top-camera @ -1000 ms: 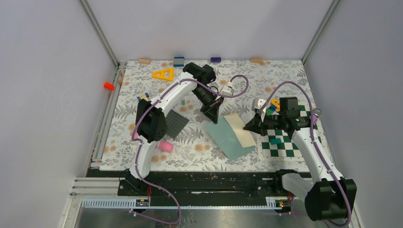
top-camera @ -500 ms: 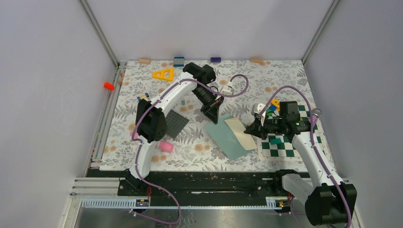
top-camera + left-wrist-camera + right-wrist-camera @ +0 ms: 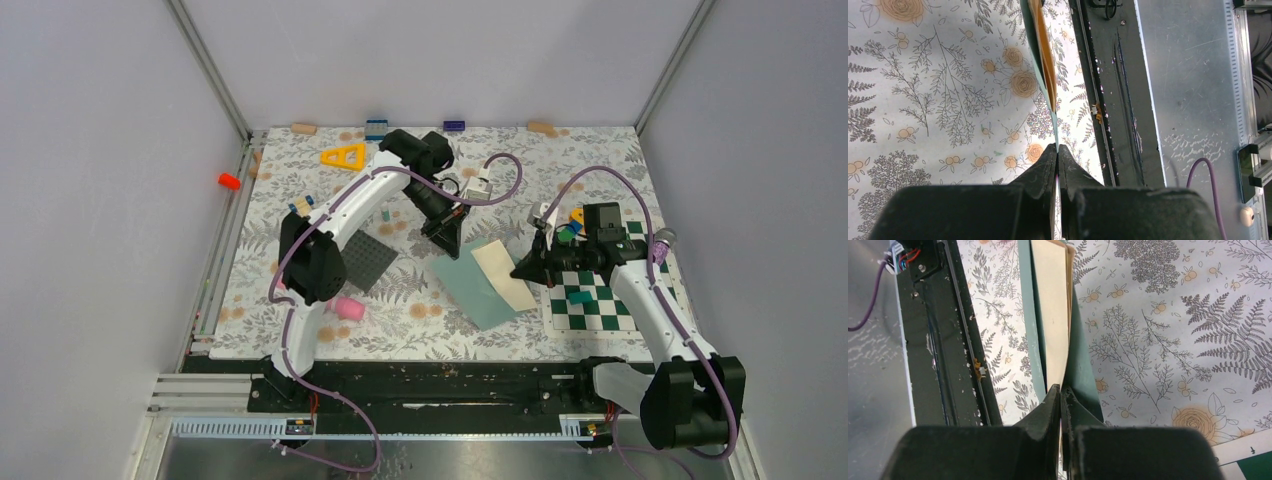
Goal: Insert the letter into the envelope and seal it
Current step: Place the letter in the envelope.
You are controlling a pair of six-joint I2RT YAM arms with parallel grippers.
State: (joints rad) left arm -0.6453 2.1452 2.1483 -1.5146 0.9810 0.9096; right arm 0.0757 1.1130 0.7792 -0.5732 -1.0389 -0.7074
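Observation:
The teal-grey envelope is held slanted above the middle of the floral table, and the cream letter rests along its right side. My left gripper is shut on the envelope's upper left corner. In the left wrist view the envelope runs edge-on up from the closed gripper, with the tan letter beside it. My right gripper is shut on the letter's near right edge. In the right wrist view the letter runs out of the closed gripper between teal envelope layers.
A green-and-white chessboard lies under the right arm, with small coloured blocks at its far edge. A dark grey mat and a pink piece sit by the left arm. A yellow triangle and blocks line the back.
The right gripper dipped toward the near side with the letter, then came back. Envelope and letter have shifted slightly toward the far left. Both grippers stayed shut.

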